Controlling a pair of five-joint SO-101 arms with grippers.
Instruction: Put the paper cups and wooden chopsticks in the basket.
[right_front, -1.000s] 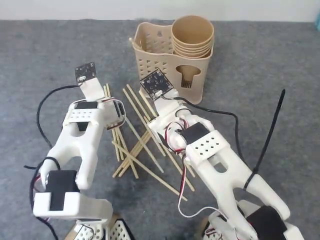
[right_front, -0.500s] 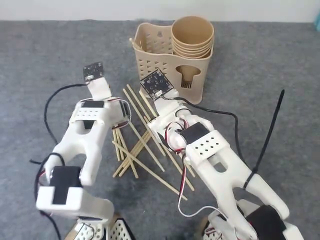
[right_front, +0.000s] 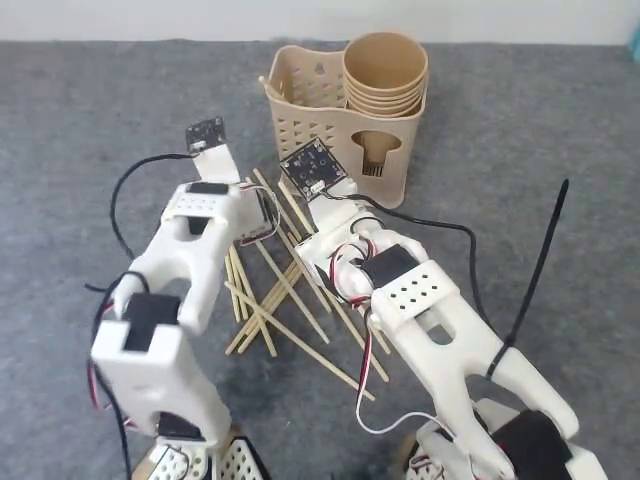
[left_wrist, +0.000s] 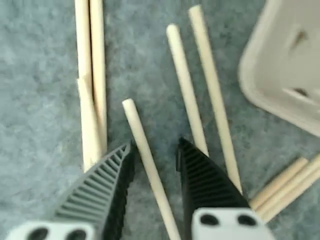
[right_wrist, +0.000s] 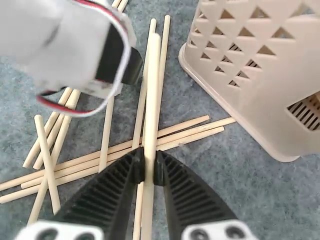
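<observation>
Several wooden chopsticks (right_front: 268, 305) lie crossed on the grey mat between the two arms. A tan basket (right_front: 310, 125) stands behind them, holding a stack of paper cups (right_front: 386, 66) and one chopstick (right_front: 268, 88) at its left corner. My left gripper (left_wrist: 155, 147) is open, low over the mat, its fingers either side of one chopstick (left_wrist: 142, 142). My right gripper (right_wrist: 147, 162) is shut on a chopstick (right_wrist: 151, 90) that points towards the basket's (right_wrist: 260, 75) near corner.
The left arm's body (right_wrist: 65, 45) hangs close beside the chopstick that the right gripper holds. A black cable tie (right_front: 540, 265) sticks up at the right. The basket's corner (left_wrist: 285, 65) is near the left gripper.
The left arm has swung right, towards the basket and the right arm, over the chopsticks. The right arm has kept still with its chopstick.
</observation>
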